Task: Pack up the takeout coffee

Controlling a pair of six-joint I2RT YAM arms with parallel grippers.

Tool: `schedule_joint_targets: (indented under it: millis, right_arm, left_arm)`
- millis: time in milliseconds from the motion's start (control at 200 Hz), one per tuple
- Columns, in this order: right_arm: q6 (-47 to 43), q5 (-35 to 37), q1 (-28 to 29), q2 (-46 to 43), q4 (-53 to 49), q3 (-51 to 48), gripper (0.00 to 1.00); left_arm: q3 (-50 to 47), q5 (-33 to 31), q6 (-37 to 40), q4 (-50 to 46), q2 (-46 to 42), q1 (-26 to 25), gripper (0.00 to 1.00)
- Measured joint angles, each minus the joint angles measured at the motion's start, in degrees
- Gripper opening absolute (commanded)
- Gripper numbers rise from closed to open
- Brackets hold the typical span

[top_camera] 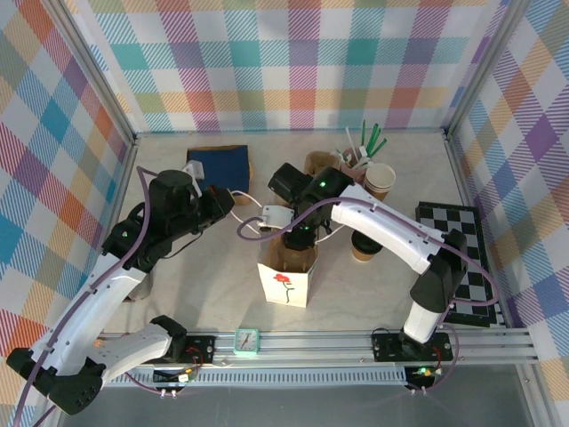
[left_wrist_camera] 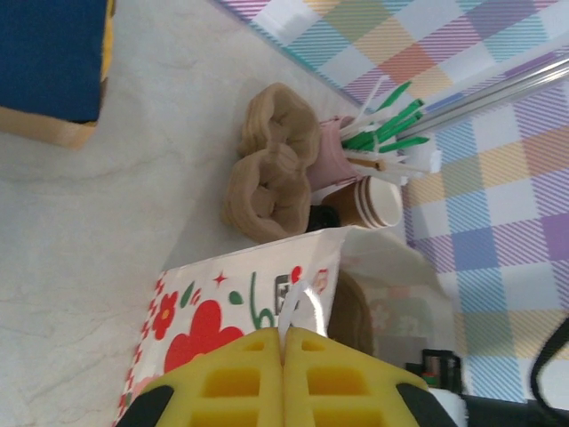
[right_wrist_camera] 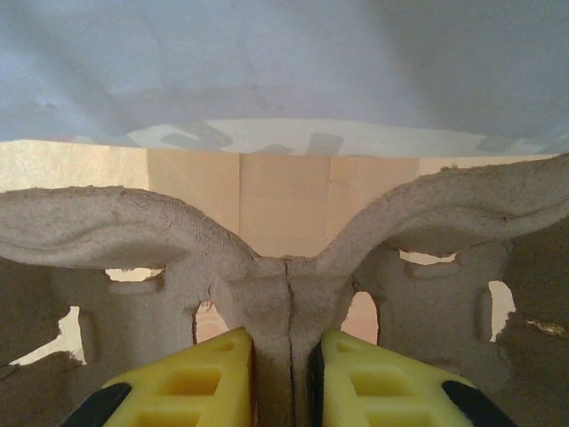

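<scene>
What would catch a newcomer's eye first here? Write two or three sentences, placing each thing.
The paper bag with a red flower stands in the middle of the table, the left gripper shut on its white handle. The right gripper pinches a cardboard cup tray in the bag's open top. Bright checked walls surround it all.

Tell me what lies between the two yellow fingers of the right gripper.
The middle rib of a grey-brown moulded-pulp cup carrier, pinched by both fingers; the right wrist view shows it.
</scene>
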Motion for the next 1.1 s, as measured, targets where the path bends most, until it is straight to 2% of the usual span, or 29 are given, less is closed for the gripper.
schedule_joint_targets:
  millis: [265,720,790,845,950,1100]
  right_arm:
    - [0.3,0.2,0.0,-0.3,2.2,-5.2,0.23]
    - [1.5,0.2,0.0,-0.8,4.3,-5.7,0.27]
    - [1.5,0.2,0.0,-0.7,4.3,-5.5,0.31]
    - [1.9,0.2,0.0,-0.6,4.3,-5.2,0.42]
    - [2.0,0.2,0.0,-0.4,4.3,-4.4,0.57]
    - [2.3,0.6,0.0,-0.3,4.3,-3.1,0.61]
  left_arm:
    - [-0.5,1.1,-0.6,3.6,-2.4,0.0,0.05]
    - [-2.4,2.9,-1.8,7.5,-2.4,0.0,0.06]
    - [-2.9,2.9,-2.1,7.7,-2.4,0.0,0.06]
    - [-3.1,2.9,-2.3,7.6,-2.4,0.0,0.06]
    - [-3.1,2.9,-2.3,7.7,-2.4,0.0,0.06]
    - [-3.5,2.8,-2.3,7.7,-2.5,0.0,0.06]
